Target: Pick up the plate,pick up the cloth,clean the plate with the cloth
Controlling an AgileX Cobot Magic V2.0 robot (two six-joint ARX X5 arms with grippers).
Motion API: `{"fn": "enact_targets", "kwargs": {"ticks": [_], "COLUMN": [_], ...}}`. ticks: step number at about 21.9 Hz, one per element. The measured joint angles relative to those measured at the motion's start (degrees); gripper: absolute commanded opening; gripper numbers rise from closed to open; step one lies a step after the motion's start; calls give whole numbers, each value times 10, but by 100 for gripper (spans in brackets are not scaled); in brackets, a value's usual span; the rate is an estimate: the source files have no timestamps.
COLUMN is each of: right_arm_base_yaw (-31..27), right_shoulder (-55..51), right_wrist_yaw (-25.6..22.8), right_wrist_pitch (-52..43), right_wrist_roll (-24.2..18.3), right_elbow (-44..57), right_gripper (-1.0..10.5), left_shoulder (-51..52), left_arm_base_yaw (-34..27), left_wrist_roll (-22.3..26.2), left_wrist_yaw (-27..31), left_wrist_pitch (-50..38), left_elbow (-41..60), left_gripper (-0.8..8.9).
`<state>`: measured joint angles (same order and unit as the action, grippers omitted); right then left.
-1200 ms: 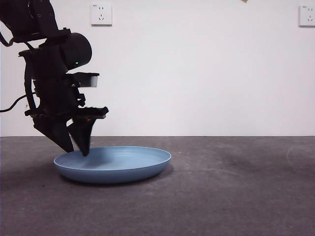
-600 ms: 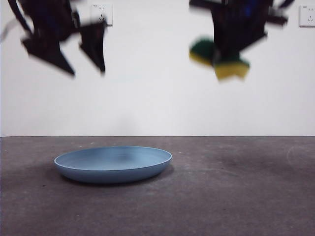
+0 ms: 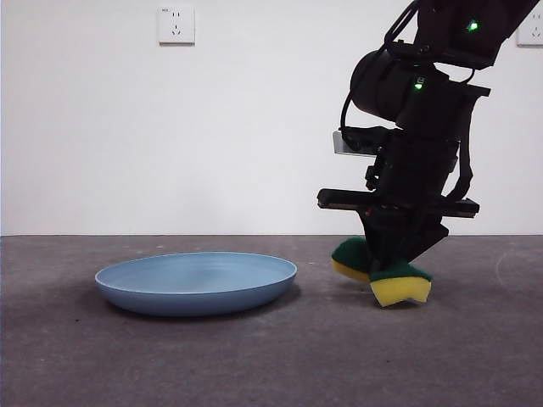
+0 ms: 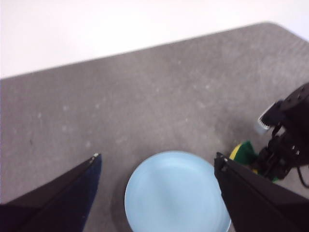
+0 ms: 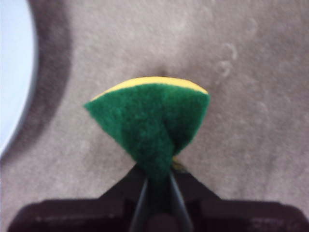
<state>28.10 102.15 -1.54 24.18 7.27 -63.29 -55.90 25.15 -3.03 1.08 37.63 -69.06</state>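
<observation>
The light-blue plate [image 3: 195, 284] lies flat on the grey table, left of centre; it also shows in the left wrist view [image 4: 176, 193] and at the edge of the right wrist view [image 5: 12, 72]. My right gripper [image 3: 392, 254] is shut on the cloth, a yellow and green sponge [image 3: 400, 287], folded between the jaws [image 5: 149, 121]. It hangs low over the table, just right of the plate and apart from it. My left gripper [image 4: 157, 157] is open and empty, high above the plate, out of the front view. The sponge also shows in the left wrist view [image 4: 244, 152].
The grey table [image 3: 271, 365] runs back to a white wall with a socket [image 3: 176, 25] at the upper left and another [image 3: 533, 30] at the upper right. The right arm [image 4: 289, 130] stands beside the plate.
The left gripper rose from the plate's left rim and left the front view. The right gripper came down with the sponge from the top to just above the table, right of the plate.
</observation>
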Motion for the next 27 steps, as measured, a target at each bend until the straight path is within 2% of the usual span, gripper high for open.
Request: {"fn": "enact_targets", "kwargs": {"ticks": [3, 4, 12, 15, 16, 17, 18, 19, 20, 21, 27], "right_arm_base_yaw": [-2, -5, -8, -7, -7, -7, -7, -7, -7, -7, -7], "right_shoulder": [0, 0, -3, -47, -73, -103, -134, -165, -196, -227, -395], "right_wrist_yaw": [0, 0, -1, -1, -1, -1, -1, -1, 0, 1, 1], "right_wrist_pitch": [0, 2, 5, 17, 17, 19, 21, 28, 35, 38, 72], "right_wrist_roll": [1, 3, 6, 5, 5, 5, 6, 6, 6, 6, 6], "right_elbow": [0, 0, 0, 0, 0, 0, 0, 0, 0, 0, 0], "right_gripper": [457, 540, 535, 531, 516, 415, 262, 106, -8, -14, -12], "left_shoulder": [-3, -4, -4, -12, -15, -16, -17, -17, -17, -17, -14], "left_arm_base_yaw": [0, 0, 0, 0, 0, 0, 0, 0, 0, 0, 0], "left_wrist_roll": [0, 0, 0, 0, 0, 0, 1, 1, 5, 10, 24], "left_wrist_yaw": [0, 0, 0, 1, 1, 2, 2, 2, 2, 2, 0], "left_wrist_pitch": [20, 21, 21, 21, 21, 18, 16, 15, 15, 15, 16], "left_elbow": [0, 0, 0, 0, 0, 0, 0, 0, 0, 0, 0], "left_gripper": [391, 391, 390, 381, 379, 372, 362, 257, 95, -27, -8]}}
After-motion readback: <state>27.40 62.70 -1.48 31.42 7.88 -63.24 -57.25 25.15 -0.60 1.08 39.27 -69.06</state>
